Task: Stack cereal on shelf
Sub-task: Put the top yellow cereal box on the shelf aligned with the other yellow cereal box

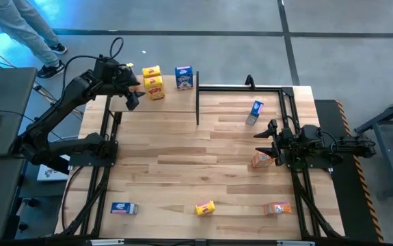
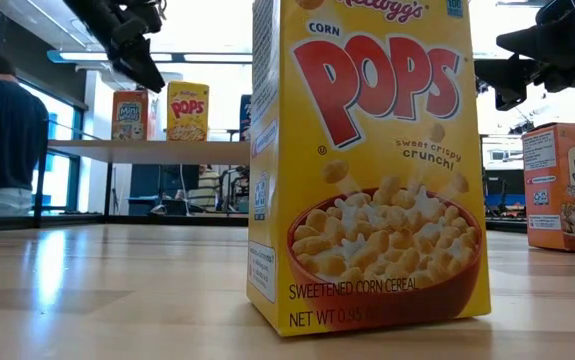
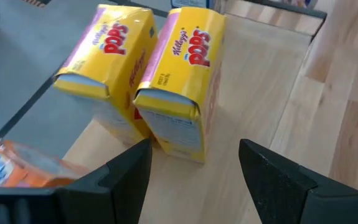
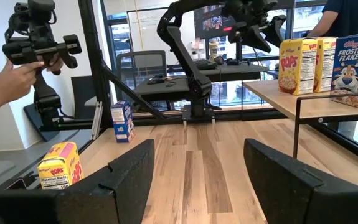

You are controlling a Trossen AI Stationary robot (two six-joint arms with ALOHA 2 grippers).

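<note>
The shelf (image 1: 162,104) stands at the table's far left. On it stand two yellow cereal boxes (image 1: 154,83), a blue one (image 1: 184,77), and an orange one (image 3: 14,167) that my left arm hides in the high view. My left gripper (image 1: 132,94) hovers open over the shelf, its fingers just short of the nearer yellow box (image 3: 177,102). My right gripper (image 1: 267,137) is open above the table's right side, between a blue box (image 1: 254,112) and an orange box (image 1: 260,160). Blue (image 1: 123,208), yellow (image 1: 204,208) and orange (image 1: 277,208) boxes rest along the near edge.
Thin black posts (image 1: 197,106) frame the shelf, and a black frame (image 1: 286,102) runs along the table's right side. In the right wrist view a person's hand (image 4: 17,78) holds a device beyond the table. Another person (image 2: 2,130) is behind the shelf. Bare wood lies mid-table.
</note>
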